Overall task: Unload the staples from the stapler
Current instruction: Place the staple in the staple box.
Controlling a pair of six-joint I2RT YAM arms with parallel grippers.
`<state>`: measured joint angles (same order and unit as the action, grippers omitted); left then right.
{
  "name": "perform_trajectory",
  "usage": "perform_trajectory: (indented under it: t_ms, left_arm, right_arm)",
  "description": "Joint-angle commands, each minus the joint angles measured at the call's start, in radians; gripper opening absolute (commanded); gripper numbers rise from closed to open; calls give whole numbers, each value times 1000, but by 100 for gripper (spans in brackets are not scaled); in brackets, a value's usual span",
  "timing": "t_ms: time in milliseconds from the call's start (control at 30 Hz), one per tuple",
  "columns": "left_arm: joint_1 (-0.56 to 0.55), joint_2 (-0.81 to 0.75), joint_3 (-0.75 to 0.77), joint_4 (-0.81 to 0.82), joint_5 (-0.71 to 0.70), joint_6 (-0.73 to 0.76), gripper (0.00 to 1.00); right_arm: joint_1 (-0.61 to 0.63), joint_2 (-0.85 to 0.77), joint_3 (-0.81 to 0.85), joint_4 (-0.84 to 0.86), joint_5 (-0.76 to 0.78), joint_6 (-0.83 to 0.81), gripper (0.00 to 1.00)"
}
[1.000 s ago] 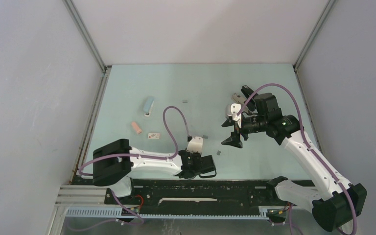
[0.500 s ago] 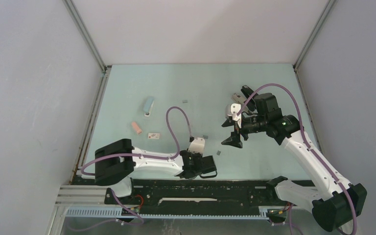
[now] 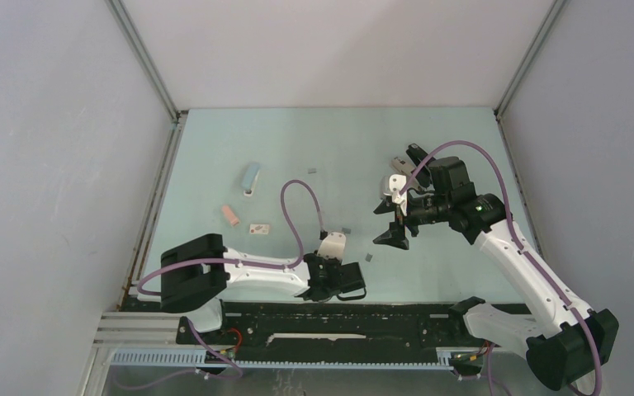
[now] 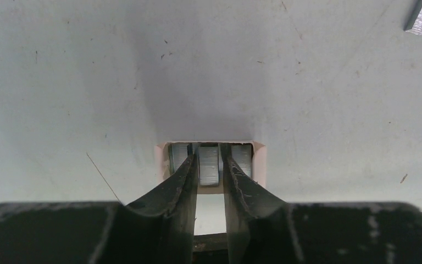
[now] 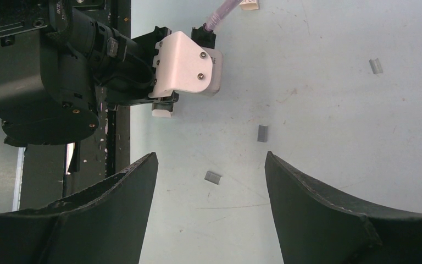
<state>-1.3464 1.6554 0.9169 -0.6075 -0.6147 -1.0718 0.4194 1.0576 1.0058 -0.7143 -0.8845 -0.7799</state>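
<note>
A blue stapler (image 3: 250, 177) lies at the left of the table, far from both arms. My left gripper (image 4: 209, 149) is down at the front edge (image 3: 351, 285), its fingers (image 4: 182, 175) dipped into a small pink-rimmed box (image 4: 259, 165) of silvery staples. The jaws stand narrowly apart on either side of the middle strip (image 4: 209, 168); contact is unclear. Loose staples (image 5: 262, 133) (image 5: 213, 177) lie on the table under my right gripper (image 5: 211, 157). It hangs wide open and empty above mid-table (image 3: 386, 223).
A small pink block (image 3: 230, 215) and a small white piece (image 3: 259, 228) lie near the stapler. More loose staple bits (image 3: 312, 171) (image 3: 347, 230) (image 3: 369, 256) are scattered mid-table. The black rail (image 3: 396, 318) runs close to the left gripper. Walls enclose the table.
The left arm has shifted slightly and its cable loop has moved right. Its jaws may have parted a little. The right arm has not moved.
</note>
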Motion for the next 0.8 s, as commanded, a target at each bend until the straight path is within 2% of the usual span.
perform_trajectory:
  t_ms: [0,767]
  left_arm:
    - [-9,-3,58,8,-4,5,30]
    - [-9,-145,58,-33,-26,27,36]
  right_arm:
    - [7,-11,-4,8,-18,2,81]
    - [8,-10,-4,8,-15,2,81]
